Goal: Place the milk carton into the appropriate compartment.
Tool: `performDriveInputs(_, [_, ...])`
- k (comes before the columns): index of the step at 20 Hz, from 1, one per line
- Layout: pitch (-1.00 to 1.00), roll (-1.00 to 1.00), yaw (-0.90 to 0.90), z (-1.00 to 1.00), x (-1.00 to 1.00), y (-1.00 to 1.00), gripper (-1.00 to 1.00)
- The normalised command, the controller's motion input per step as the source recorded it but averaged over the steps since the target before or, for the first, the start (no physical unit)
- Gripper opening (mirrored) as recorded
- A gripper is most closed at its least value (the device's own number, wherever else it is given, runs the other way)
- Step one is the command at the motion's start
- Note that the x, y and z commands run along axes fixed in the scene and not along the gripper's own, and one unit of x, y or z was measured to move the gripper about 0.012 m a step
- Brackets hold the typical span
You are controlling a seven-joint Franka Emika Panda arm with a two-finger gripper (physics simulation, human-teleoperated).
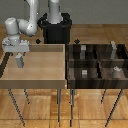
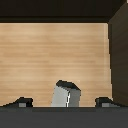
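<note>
Exterior view: the gripper (image 1: 20, 54) is hanging over the light tray (image 1: 35, 75), near the rim on the exterior view's left. The carton (image 1: 20, 61) is showing as a small grey box under the fingers, its top visible just below the grey hand; whether it is resting on the tray floor or hanging just above is too blurred to tell. The dark divided tray (image 1: 98, 67) is sitting just beside the light tray on the exterior view's right, holding small grey blocks (image 1: 84, 73), hard to make out.

Wrist view: the carton (image 2: 65, 95) is standing tilted between the fingertips (image 2: 22, 102), its upper end cut off by the camera housing. Contact is not showing; I cannot tell whether the hand is gripping it.
</note>
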Motion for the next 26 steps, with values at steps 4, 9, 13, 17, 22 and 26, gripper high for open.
performDriveInputs(4, [0.0,0.0,0.0,-1.0,0.0,0.0,-1.0])
performDriveInputs(9, [0.0,0.0,0.0,0.0,0.0,0.0,-1.0])
performDriveInputs(13, [0.0,0.0,0.0,0.25,0.0,0.0,-1.0])
performDriveInputs(17, [0.0,0.0,0.0,0.5,0.0,0.0,-1.0])
performDriveInputs(22, [0.0,0.0,0.0,1.0,0.0,0.0,-1.0])
performDriveInputs(26, [0.0,0.0,0.0,0.75,0.0,0.25,-1.0])
